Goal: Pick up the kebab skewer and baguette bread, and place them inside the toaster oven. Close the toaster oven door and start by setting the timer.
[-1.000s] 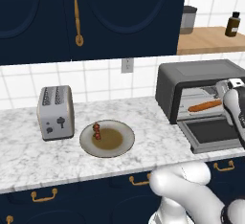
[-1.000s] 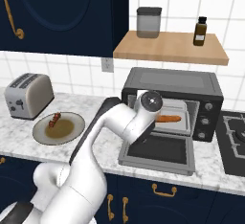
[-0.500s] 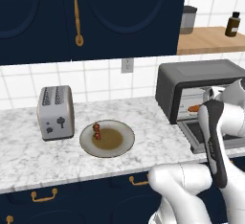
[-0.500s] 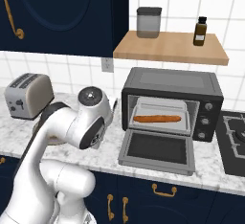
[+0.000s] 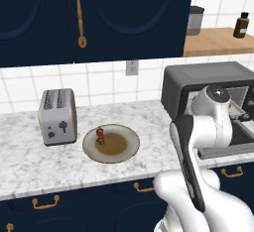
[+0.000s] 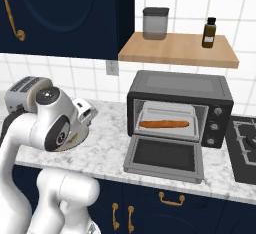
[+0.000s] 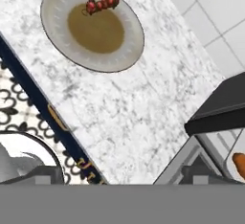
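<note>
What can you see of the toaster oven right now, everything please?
The toaster oven is a boxy dark-grey unit on the marble counter below a wooden shelf. Its glass door hangs fully open, flat toward the front. The baguette lies lengthwise on a pale tray inside. Three knobs run down its right side.

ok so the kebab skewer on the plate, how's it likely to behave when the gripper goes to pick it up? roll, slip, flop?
The kebab skewer is a thin stick, so probably stiff and light. Its small rounded chunks look apt to roll or twist under a pinch. It lies near the sloped rim of the plate, so a nudge may slide it toward the middle.
</note>
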Controlling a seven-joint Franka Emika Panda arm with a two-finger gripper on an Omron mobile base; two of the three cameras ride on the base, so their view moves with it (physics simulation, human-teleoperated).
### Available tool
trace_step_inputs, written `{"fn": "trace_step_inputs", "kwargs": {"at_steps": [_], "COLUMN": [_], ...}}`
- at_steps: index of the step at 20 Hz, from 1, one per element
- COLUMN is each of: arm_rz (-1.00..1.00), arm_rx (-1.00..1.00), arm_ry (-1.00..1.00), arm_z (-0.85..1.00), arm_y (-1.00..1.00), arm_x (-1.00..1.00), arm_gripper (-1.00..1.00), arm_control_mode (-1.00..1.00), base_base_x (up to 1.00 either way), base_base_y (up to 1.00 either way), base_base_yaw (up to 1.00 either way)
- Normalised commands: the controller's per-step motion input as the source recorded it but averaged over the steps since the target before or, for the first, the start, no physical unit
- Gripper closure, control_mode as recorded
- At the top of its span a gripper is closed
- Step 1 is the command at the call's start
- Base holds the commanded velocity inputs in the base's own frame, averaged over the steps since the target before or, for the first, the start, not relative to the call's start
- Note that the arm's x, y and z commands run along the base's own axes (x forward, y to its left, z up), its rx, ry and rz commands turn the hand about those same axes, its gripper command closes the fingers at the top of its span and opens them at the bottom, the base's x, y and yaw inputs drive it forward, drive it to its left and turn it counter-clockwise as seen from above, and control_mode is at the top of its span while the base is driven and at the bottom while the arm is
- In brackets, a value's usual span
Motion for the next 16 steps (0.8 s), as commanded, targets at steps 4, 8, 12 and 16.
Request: {"fn": "trace_step_inputs", "kwargs": {"at_steps": [4, 8, 12, 16], "arm_rz": [-0.36, -0.35, -0.34, -0.33], "arm_rx": [0.27, 0.33, 0.39, 0.37], "arm_ry": [0.00, 0.02, 0.00, 0.08], "arm_z": [0.00, -0.01, -0.07, -0.39], "arm_y": [0.95, 0.86, 0.98, 0.85], "arm_x": [0.17, 0.29, 0.39, 0.76], "arm_gripper": [-1.00, -1.00, -1.00, -1.00], "arm_control_mode": [-1.00, -1.00, -1.00, -1.00], "base_base_x": [0.00, 0.00, 0.00, 0.00], "base_base_y": [0.00, 0.00, 0.00, 0.00], "base_base_yaw": [0.00, 0.00, 0.00, 0.00]}}
